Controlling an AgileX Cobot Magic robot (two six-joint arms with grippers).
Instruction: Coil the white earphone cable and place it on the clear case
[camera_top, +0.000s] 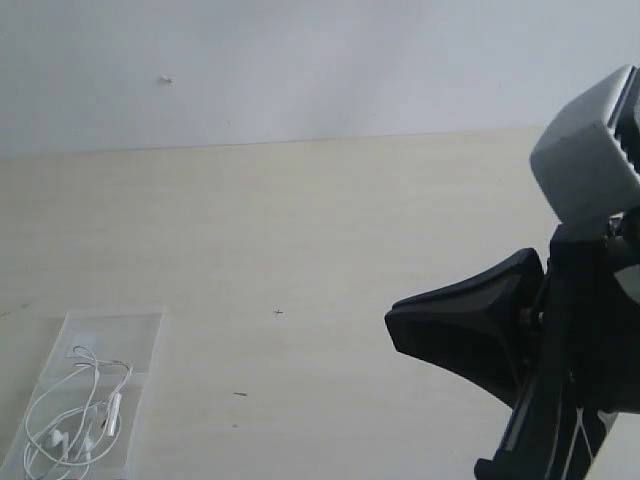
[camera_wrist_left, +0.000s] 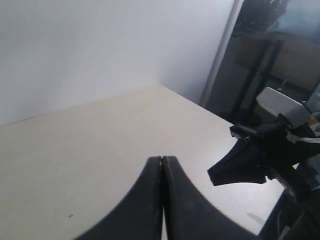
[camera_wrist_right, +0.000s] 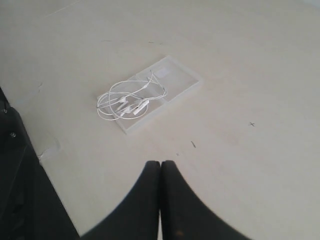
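The white earphone cable (camera_top: 75, 415) lies in loose coils on the clear case (camera_top: 110, 335) at the lower left of the exterior view. The right wrist view shows the same cable (camera_wrist_right: 127, 102) bunched on one half of the case (camera_wrist_right: 175, 80), with part of a loop hanging over the case's edge. My right gripper (camera_wrist_right: 160, 163) is shut and empty, well away from the case; in the exterior view it is at the lower right (camera_top: 395, 325). My left gripper (camera_wrist_left: 163, 159) is shut with nothing in it, raised above the bare table.
The pale wooden table (camera_top: 330, 230) meets a white wall (camera_top: 300, 60) at the back. The right arm's black body (camera_wrist_left: 250, 160) shows near the table's edge in the left wrist view. Dark equipment (camera_wrist_left: 280, 45) stands beyond the table.
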